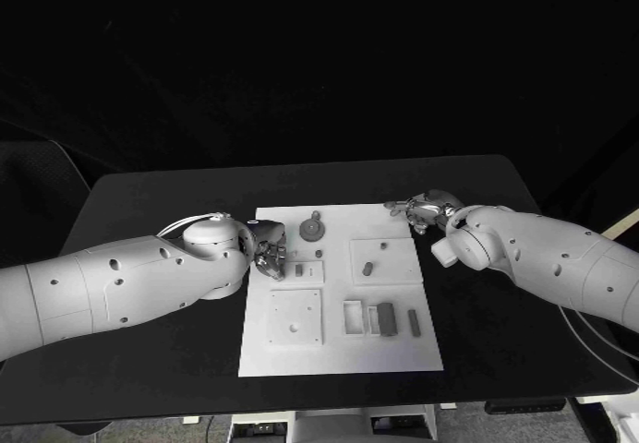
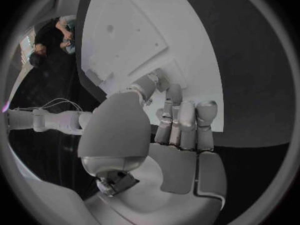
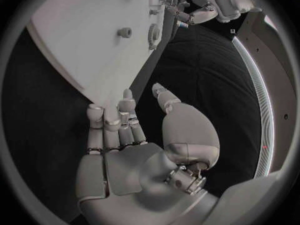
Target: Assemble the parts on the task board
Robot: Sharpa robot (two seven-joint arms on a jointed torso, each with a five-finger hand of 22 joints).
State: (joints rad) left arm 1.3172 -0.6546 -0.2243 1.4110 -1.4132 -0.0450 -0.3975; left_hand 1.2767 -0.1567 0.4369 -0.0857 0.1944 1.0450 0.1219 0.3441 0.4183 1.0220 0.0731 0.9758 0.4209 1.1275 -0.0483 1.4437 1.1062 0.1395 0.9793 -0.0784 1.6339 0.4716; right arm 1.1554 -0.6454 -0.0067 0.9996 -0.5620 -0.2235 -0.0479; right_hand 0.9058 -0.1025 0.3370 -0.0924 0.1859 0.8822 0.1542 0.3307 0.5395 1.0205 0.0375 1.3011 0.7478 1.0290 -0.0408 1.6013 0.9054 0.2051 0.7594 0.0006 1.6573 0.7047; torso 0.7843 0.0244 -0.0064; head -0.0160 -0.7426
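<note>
The white task board [image 1: 400, 355] lies in the middle of the table. On it are a round toothed part [image 1: 313, 227], a short peg [image 1: 367, 269], a dark block [image 1: 386, 318] with a slim piece [image 1: 415, 320] beside it, and a square plate [image 1: 295, 317]. My left hand [image 1: 271, 249] is at the board's left edge; its fingers [image 2: 181, 117] lie side by side and the thumb reaches to the board [image 2: 144, 35]. Whether it pinches anything is hidden. My right hand [image 1: 424, 214] is at the board's far right corner, its fingers [image 3: 119, 117] by the board [image 3: 81, 40], holding nothing. The left hand [image 3: 206, 5] also shows in the right wrist view.
Black table [image 1: 160, 203] surrounds the board on all sides. Both white forearms reach in low over the table beside the board. The toothed part [image 3: 152, 34] and the peg [image 3: 124, 32] stand near the board's far edge.
</note>
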